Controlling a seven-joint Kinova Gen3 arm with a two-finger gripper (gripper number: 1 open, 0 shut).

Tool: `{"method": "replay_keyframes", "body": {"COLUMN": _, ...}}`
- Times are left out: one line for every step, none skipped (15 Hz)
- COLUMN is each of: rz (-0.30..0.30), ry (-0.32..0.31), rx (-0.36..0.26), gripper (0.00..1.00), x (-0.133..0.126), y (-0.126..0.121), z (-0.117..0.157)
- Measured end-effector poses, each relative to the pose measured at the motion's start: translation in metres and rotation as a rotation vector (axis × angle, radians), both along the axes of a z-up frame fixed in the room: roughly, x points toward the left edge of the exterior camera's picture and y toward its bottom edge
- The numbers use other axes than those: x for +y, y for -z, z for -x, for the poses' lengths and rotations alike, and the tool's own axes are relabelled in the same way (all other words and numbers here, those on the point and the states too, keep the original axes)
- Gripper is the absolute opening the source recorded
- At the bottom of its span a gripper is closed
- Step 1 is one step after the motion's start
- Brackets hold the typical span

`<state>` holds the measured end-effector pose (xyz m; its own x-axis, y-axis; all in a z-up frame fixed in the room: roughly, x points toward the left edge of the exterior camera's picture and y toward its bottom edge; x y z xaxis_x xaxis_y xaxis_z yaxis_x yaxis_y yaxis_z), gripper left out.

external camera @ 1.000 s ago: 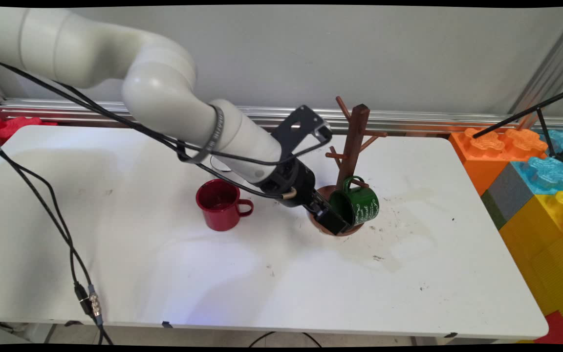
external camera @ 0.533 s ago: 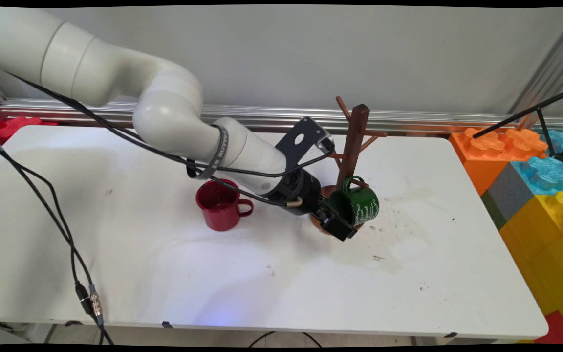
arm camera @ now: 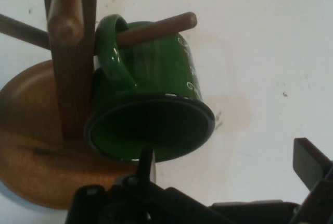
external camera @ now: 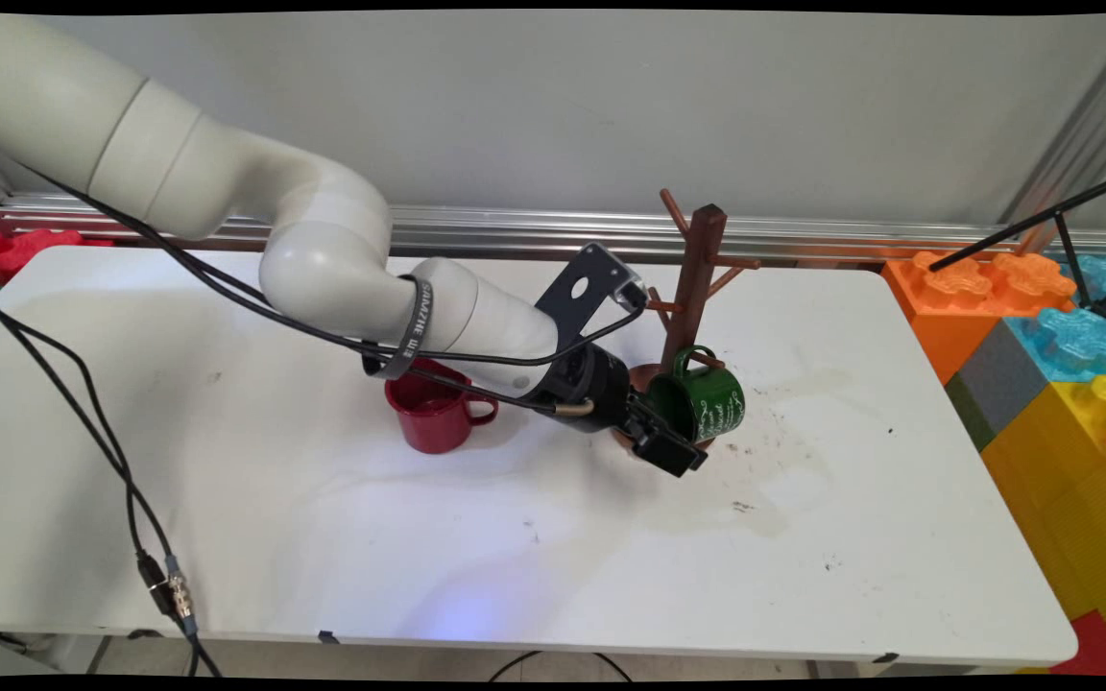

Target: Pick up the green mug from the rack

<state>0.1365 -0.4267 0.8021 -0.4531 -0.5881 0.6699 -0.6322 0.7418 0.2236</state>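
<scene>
green mug is showing white cursive lettering on its side, too small to read. grey strap around the arm is carrying dark printed characters, not legible either. nothing else is bearing text, labels or numbers in either view.

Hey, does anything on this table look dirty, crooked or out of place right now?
Yes: the white table has a faint dried stain ring and dark specks right of the brown wooden mug tree. The green enamel mug hangs tilted from a low peg, mouth toward the open black pincer.
</scene>
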Motion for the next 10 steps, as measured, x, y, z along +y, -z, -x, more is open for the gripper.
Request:
{"method": "replay_keyframes", "body": {"rz": 0.001, "ry": -0.006, "rx": 0.012, "gripper": 1.0, "x": 0.0, "y": 0.003, "z": 0.0}}
{"method": "replay_keyframes", "body": {"rz": 0.002, "ry": -0.013, "rx": 0.025, "gripper": 1.0, "x": 0.001, "y": 0.006, "z": -0.001}}
{"method": "replay_keyframes", "body": {"rz": 0.003, "ry": -0.017, "rx": 0.032, "gripper": 1.0, "x": 0.001, "y": 0.008, "z": -0.001}}
{"method": "replay_keyframes", "body": {"rz": 0.004, "ry": -0.023, "rx": 0.044, "gripper": 1.0, "x": 0.002, "y": 0.011, "z": -0.002}}
{"method": "replay_keyframes", "body": {"rz": 0.004, "ry": -0.028, "rx": 0.055, "gripper": 1.0, "x": 0.003, "y": 0.013, "z": -0.003}}
{"method": "replay_keyframes", "body": {"rz": 0.005, "ry": -0.031, "rx": 0.063, "gripper": 1.0, "x": 0.004, "y": 0.015, "z": -0.003}}
{"method": "replay_keyframes", "body": {"rz": 0.005, "ry": -0.033, "rx": 0.073, "gripper": 1.0, "x": 0.005, "y": 0.017, "z": -0.004}}
{"method": "replay_keyframes", "body": {"rz": 0.006, "ry": -0.036, "rx": 0.084, "gripper": 1.0, "x": 0.006, "y": 0.018, "z": -0.004}}
{"method": "replay_keyframes", "body": {"rz": 0.006, "ry": -0.038, "rx": 0.093, "gripper": 1.0, "x": 0.007, "y": 0.02, "z": -0.005}}
{"method": "replay_keyframes", "body": {"rz": 0.006, "ry": -0.04, "rx": 0.104, "gripper": 1.0, "x": 0.008, "y": 0.021, "z": -0.005}}
